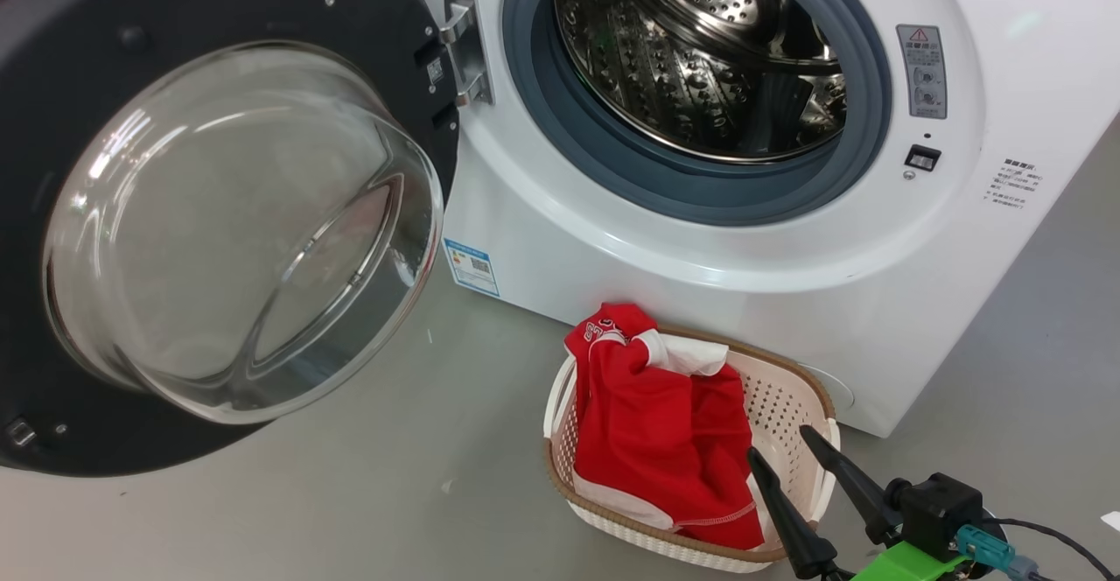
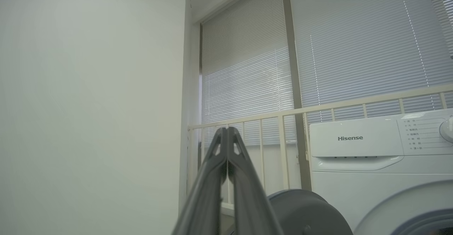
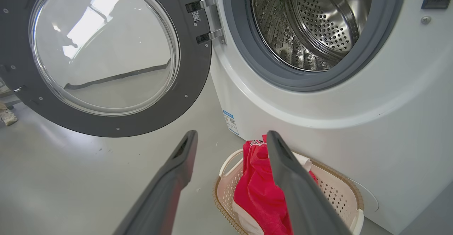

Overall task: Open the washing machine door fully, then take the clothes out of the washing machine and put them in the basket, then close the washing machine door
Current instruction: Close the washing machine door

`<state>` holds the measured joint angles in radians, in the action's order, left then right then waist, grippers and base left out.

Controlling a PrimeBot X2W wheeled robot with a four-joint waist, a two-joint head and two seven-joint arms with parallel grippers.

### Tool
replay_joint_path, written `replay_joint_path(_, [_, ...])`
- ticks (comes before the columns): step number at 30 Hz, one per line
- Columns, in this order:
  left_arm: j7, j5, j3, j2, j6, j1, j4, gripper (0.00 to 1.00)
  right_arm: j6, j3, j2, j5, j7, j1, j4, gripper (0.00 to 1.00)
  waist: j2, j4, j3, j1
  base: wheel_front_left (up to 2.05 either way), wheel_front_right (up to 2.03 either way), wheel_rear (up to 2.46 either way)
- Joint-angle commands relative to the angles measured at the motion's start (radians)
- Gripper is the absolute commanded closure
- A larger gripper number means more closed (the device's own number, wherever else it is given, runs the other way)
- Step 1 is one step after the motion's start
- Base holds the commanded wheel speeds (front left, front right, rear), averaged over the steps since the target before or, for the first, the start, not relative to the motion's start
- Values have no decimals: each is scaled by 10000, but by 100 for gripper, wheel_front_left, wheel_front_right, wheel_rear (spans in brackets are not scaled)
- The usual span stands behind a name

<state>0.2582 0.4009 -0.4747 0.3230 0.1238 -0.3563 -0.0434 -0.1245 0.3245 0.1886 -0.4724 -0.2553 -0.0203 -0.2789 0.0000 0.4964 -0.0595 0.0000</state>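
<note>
The washing machine door (image 1: 236, 231) stands swung wide to the robot's left on its metal hinge (image 1: 464, 43), its inner face and bulging glass bowl turned out towards the head camera. The washing machine (image 1: 700, 257) has its round opening uncovered, the grey gasket (image 1: 612, 170) ringing the perforated steel drum (image 1: 700, 47); no garment can be seen in the part of the drum that shows. On the grey floor (image 1: 350, 493), just in front of the machine's lower front, sits the basket (image 1: 779, 406), its long axis running along the machine's front. The clothes (image 1: 665, 432) lie in its left half, a red garment stretched from the far left corner, where a lettered fold rises above the rim beside a white panel, down to the near rim. The right gripper (image 1: 778, 441) hangs above the basket's near right part with its two dark fingers spread wide and nothing between them, pointing towards the machine. In the left wrist view the left gripper (image 2: 227, 130) is closed, fingertips pressed together on nothing, aimed up at the window blinds (image 2: 247, 68) beside the machine's control panel (image 2: 357, 137).
</note>
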Motion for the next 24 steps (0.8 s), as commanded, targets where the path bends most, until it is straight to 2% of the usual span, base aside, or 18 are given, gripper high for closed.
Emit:
replay_joint_path(1, [36,198,-378,614,33,-479,67,100,-62,107,53,139,-65,-168,255,0,0,20,-56,0,0,0,0])
replay_joint_path(8, [-620,2079,-595,1991,62,-2179,3004,100,-62,14,15,198,-65,-160,287,0,0,50,-229,0,0,0,0])
replay_joint_path(13, [-1683,3267,-493,2795,66,-3117,5136,100,-62,3,16,215,-65,-138,287,0,0,76,-324,0,0,0,0])
replay_joint_path(17, [-3133,4274,-122,3235,67,-3809,6696,100,-62,19,48,209,-65,-162,275,0,0,101,-412,0,0,0,0])
replay_joint_path(24, [-5502,5558,198,3623,68,-4693,8529,100,-62,21,72,221,-65,-151,308,0,0,112,-546,0,0,0,0])
